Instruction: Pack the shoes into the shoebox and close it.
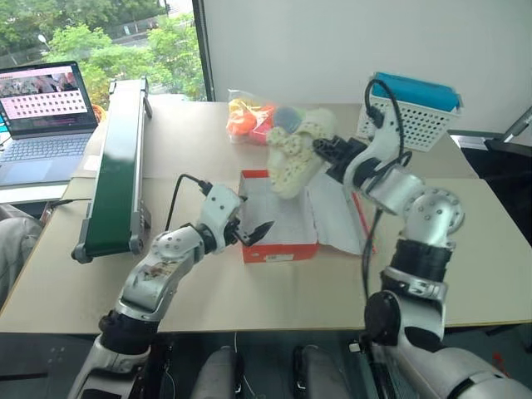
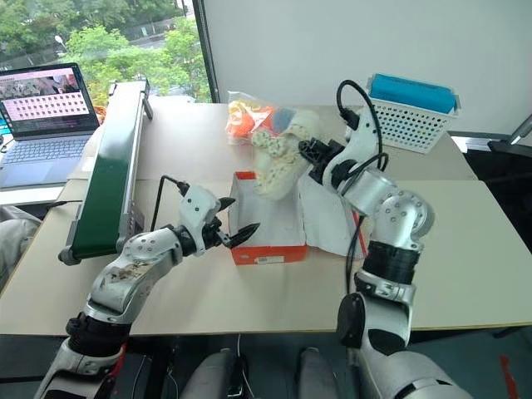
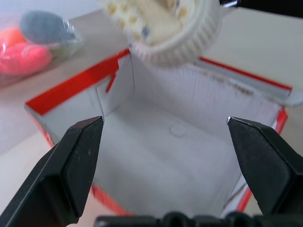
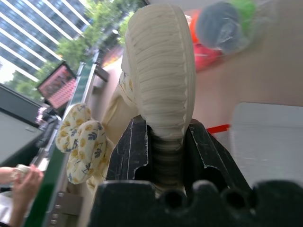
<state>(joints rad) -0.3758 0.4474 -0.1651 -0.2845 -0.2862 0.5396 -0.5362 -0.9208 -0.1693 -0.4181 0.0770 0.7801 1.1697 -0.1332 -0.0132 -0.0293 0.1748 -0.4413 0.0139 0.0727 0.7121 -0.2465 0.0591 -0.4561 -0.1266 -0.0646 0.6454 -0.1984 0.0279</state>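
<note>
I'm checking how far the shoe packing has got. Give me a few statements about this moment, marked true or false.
1. The shoebox lies open on the table. True.
2. The right gripper is clamped on the shoes. True; it holds them above the box.
3. The shoes already lie flat on the bottom of the box. False; the white inside of the box is bare and the shoes hang over it.
4. The left gripper is shut on the box wall. False; its fingers stand open at the near end of the box.
5. A bag of toys lies beyond the box. True.
6. The white basket stands inside the box. False; it stands on the table, at the far right.
</note>
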